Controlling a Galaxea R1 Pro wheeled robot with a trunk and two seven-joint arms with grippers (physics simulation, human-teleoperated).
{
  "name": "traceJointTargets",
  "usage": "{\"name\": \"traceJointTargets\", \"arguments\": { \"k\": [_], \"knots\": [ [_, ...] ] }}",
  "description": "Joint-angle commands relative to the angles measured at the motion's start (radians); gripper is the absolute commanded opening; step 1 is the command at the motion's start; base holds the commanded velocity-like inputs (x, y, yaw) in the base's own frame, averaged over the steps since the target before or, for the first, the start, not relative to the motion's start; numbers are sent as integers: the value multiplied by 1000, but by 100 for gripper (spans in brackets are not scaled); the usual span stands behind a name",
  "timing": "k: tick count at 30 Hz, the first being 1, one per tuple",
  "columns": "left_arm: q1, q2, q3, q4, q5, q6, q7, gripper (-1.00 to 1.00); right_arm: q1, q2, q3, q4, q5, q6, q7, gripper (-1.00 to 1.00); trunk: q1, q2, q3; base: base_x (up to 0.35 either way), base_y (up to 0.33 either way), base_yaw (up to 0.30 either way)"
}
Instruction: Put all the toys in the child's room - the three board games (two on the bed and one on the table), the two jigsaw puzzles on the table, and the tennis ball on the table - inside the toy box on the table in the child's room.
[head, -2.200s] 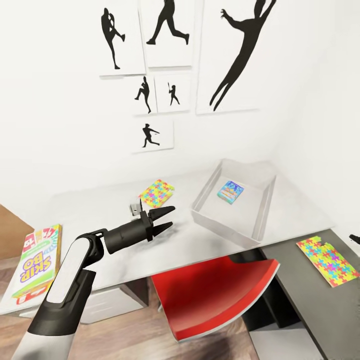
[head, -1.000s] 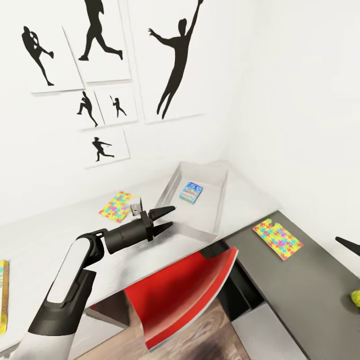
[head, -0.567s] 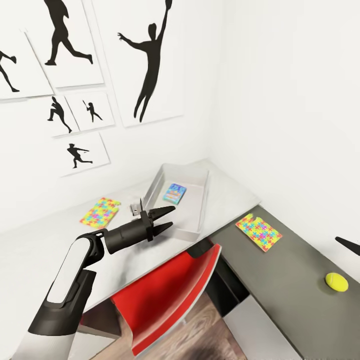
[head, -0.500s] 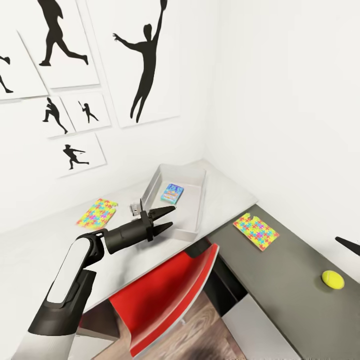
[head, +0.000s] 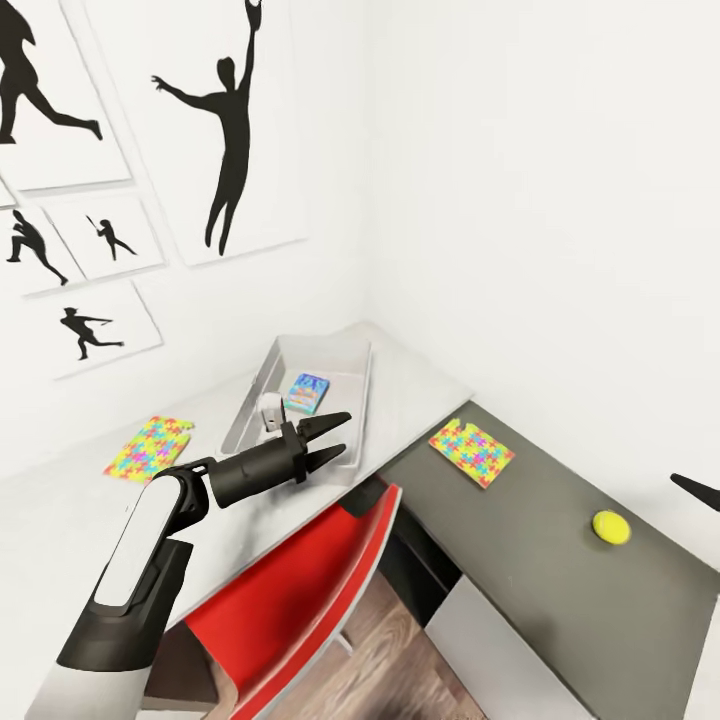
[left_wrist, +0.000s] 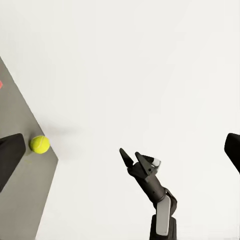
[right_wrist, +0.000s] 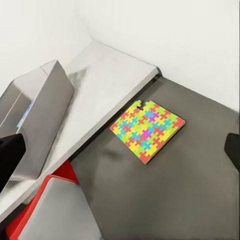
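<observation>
Left end effector (head: 334, 436) parted, holding nothing, in the air, right end effector (left_wrist: 134, 157) parted, empty

Your count, kind by kind:
You have two puzzles (head: 149, 447) (head: 471, 452), one ball (head: 610, 527), one box (head: 347, 352) holding one game (head: 307, 392), one red chair (head: 300, 585), and five wall prints (head: 225, 130).

A red chair (head: 300, 590) is tucked under the table's front edge, and black silhouette posters (head: 225, 125) hang on the white wall (head: 540, 200).
</observation>
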Motion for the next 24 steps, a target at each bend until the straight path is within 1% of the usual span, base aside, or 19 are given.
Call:
{"name": "traceJointTargets", "arguments": {
  "k": [1,24],
  "knots": [
    [-1,1,0,-1,10,1,9,100,-1,0,-1,0,1,4,4,100,1,-2,-1,0,0,-255],
    [-1,0,-1,-1,10,1,9,100,-2,0,-1,0,1,4,5,100,1,-2,19,0,0,-255]
  ]
}}
